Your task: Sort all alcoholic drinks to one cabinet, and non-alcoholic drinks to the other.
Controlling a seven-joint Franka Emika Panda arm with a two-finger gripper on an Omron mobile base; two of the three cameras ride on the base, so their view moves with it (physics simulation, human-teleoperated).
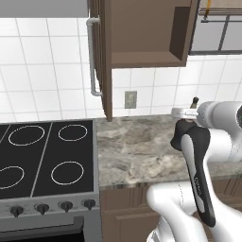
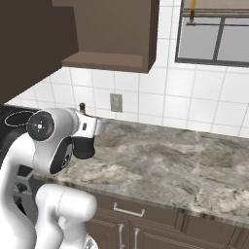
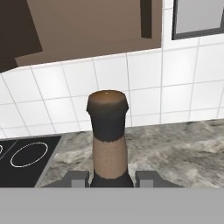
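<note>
Low in the centre of the hand view, you have the gripper [image 3: 111, 178] closed on a dark glass bottle [image 3: 108, 135] — its two grey fingers [image 3: 77, 178] sit tight against either side of the neck, just below a tan band. The bottle stands upright between them, its brown cap rising to the middle of the frame; the body below the grip is out of sight, so you cannot tell which of the two alcoholic bottles it is.

At the right edge of the left base view you can see the arm reaching over the marble counter [image 1: 137, 146], with a small dark bottle top [image 1: 194, 100] poking up just behind the wrist. In the right base view the same tip [image 2: 82, 105] shows at centre left, above the white wrist.

Across the upper middle of the left base view hangs the open wall cabinet [image 1: 142, 33] — its door swung out with the long grey handle [image 1: 92, 56] at its edge. The black stovetop [image 1: 45, 156] fills the lower left, and a wall outlet [image 1: 130, 99] sits on the tiles below the cabinet.
</note>
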